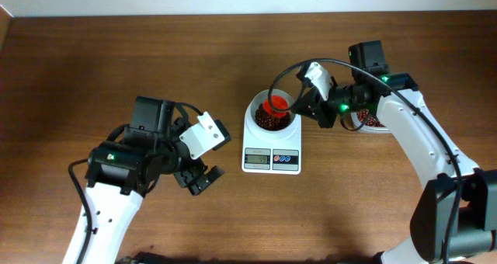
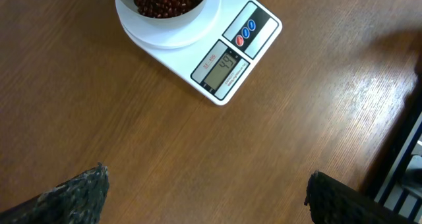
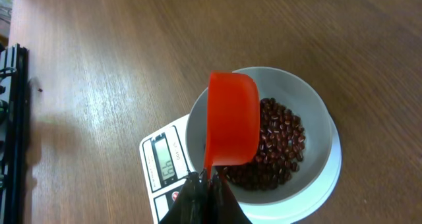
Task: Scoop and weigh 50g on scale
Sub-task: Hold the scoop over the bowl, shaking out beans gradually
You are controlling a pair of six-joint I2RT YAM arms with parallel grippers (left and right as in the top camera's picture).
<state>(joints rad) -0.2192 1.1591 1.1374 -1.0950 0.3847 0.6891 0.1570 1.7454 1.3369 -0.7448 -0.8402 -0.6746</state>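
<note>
The white scale (image 1: 272, 160) stands mid-table with a round white bowl (image 1: 269, 109) of dark red beans (image 1: 271, 123) on top. Its display (image 2: 219, 68) is lit, with blue and red buttons (image 2: 246, 33) beside it. My right gripper (image 3: 209, 179) is shut on the handle of an orange-red scoop (image 3: 231, 118). The scoop is tipped over the bowl (image 3: 310, 105), above the beans (image 3: 277, 145). My left gripper (image 1: 199, 176) hangs open over bare wood, left of the scale. Its fingertips (image 2: 86, 188) are wide apart with nothing between them.
A container of red beans (image 1: 370, 122) sits at the right, mostly hidden behind the right arm. A dark rack (image 3: 13, 118) lies along the table's edge in the right wrist view. Bare wooden tabletop (image 1: 116, 62) surrounds the scale.
</note>
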